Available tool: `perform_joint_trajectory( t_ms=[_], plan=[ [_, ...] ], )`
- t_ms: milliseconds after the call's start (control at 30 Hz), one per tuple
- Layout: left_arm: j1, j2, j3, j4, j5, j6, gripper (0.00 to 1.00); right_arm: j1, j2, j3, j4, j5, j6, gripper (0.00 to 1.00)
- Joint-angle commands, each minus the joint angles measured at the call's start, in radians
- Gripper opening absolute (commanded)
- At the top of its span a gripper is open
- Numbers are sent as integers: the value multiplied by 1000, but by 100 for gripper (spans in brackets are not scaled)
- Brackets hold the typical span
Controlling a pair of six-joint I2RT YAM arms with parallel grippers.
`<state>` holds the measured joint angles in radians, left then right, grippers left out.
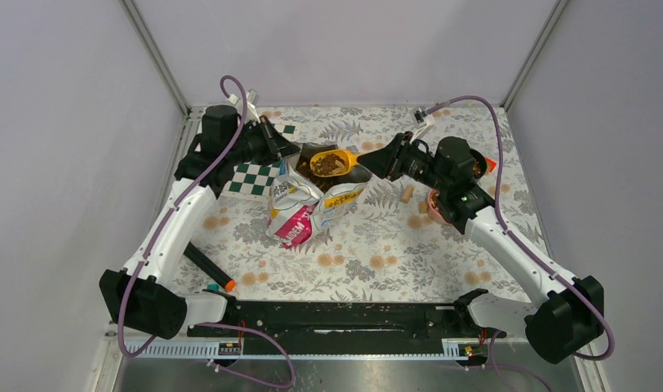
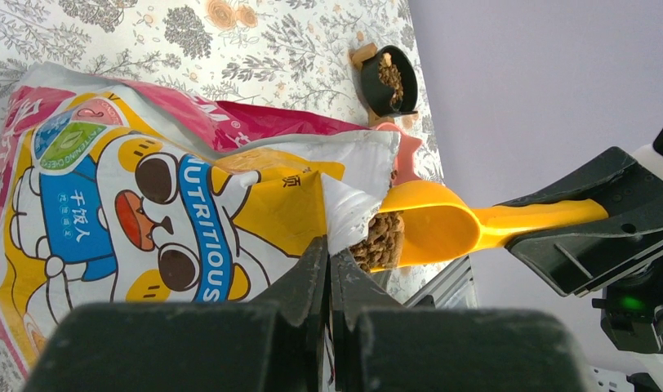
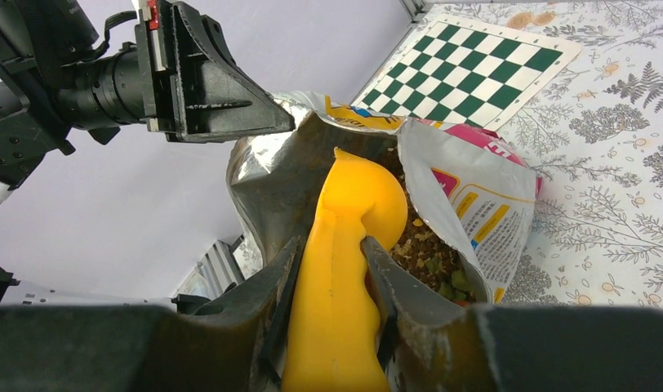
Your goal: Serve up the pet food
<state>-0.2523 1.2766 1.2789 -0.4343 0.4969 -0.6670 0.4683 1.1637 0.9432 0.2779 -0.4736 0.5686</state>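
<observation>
The glossy yellow and pink pet food bag (image 1: pixel 305 206) stands open in the middle of the table. My left gripper (image 1: pixel 284 152) is shut on the bag's top rim (image 2: pixel 357 204) and holds it open. My right gripper (image 1: pixel 379 160) is shut on the handle of a yellow scoop (image 1: pixel 331 163). The scoop sits over the bag's mouth, heaped with brown kibble (image 2: pixel 381 241). In the right wrist view the scoop (image 3: pixel 357 204) points into the bag and more kibble (image 3: pixel 426 253) lies inside. A pink bowl (image 1: pixel 437 204) sits under my right arm, partly hidden.
A small black cup (image 2: pixel 389 79) holding kibble stands beyond the pink bowl. Tan cork-like pieces (image 1: pixel 407 193) lie on the floral cloth right of the bag. A green checkered mat (image 1: pixel 259 178) lies left of the bag. A black marker (image 1: pixel 207 268) lies front left.
</observation>
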Motion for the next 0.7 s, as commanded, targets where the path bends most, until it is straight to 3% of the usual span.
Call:
perform_joint_trajectory(
  t_ms=[0,200,500,667],
  plan=[
    [4,-8,57,-23,-29,21,0,-5,-44,-20,118,7,45,0],
    [5,-14,68,-35,-31,28,0,-5,-77,-58,121,81,107,0],
    [4,-14,84,-40,-10,-3,0,-5,-47,-39,102,57,-53,0],
    [4,-25,90,-41,-17,-25,0,-6,-41,-39,131,39,-51,0]
  ],
)
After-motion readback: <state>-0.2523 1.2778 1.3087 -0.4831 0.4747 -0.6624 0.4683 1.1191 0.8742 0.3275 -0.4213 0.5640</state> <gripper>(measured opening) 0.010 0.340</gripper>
